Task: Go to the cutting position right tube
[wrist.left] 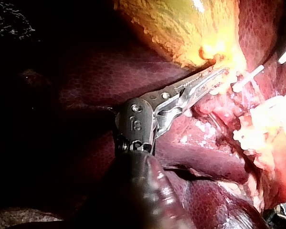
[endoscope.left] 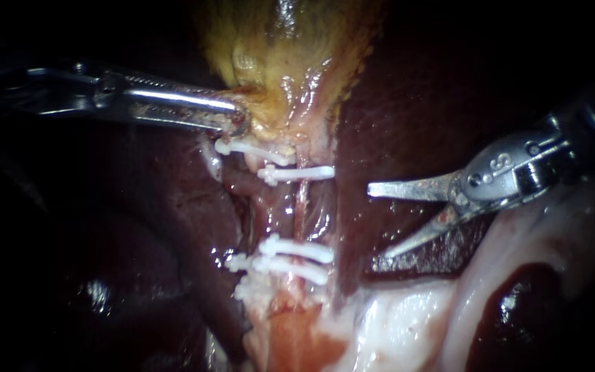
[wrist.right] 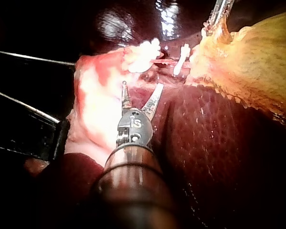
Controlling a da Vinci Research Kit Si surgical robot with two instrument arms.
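My right instrument (endoscope.left: pixel 378 221) hangs with blades apart over the wet, dark liver (endoscope.left: pixel 408 89), near the clipped right tube (endoscope.left: pixel 302 203). My left instrument (endoscope.left: pixel 239 122) is clamped on the yellow gallbladder (endoscope.left: pixel 290 62).

Legible text: "IS" on both instruments.

Bright, polished metal forms the left instrument (endoscope.left: pixel 239 122), glossy under the light. The right instrument (endoscope.left: pixel 379 220) carries duller, smeared metal blades. The white clips (endoscope.left: pixel 296 173) look like smooth plastic. The liver (endoscope.left: pixel 394 117) is wet, glossy and finely pebbled. The gallbladder (endoscope.left: pixel 290 55) glistens, its edge rough and granular.
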